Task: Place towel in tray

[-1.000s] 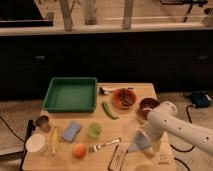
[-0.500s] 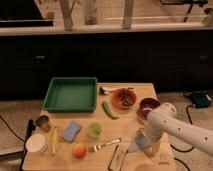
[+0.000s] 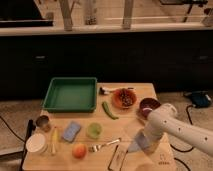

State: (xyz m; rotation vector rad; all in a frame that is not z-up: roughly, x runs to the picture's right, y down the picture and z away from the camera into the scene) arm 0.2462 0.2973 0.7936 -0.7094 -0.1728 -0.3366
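The arm (image 3: 180,129) has sunk only slightly since a second ago, and the things on the table (image 3: 150,91) lie where they lay. At far left a dark cable (image 3: 11,131) crosses the speckled floor (image 3: 15,107). On the light wooden table's left edge stands a white bowl (image 3: 36,143), with a metal cup (image 3: 43,122) above it and a yellow item (image 3: 54,140) just beside it. The green tray (image 3: 52,103) fills the table's upper left. Below it are a blue sponge (image 3: 71,131) and a green cup (image 3: 93,130), with an orange fruit (image 3: 79,150) and a fork (image 3: 105,145) nearer the bottom. At centre a green pod (image 3: 109,110) lies between the tray and an orange bowl (image 3: 123,98), with a brush (image 3: 106,90) above it. A tan slab with dark edges (image 3: 118,157) lies at the bottom edge. Right of centre, the gripper (image 3: 142,141) hangs low over the table's lower right, at a pale towel (image 3: 132,146), well apart from the tray. Whether the claw is clenched or released cannot be told. A dark red bowl (image 3: 149,106) sits just above the arm. At far right a blue object (image 3: 200,99) lies on the floor. Dark cabinets (image 3: 105,60) under a pale ledge (image 3: 105,29) span the back.
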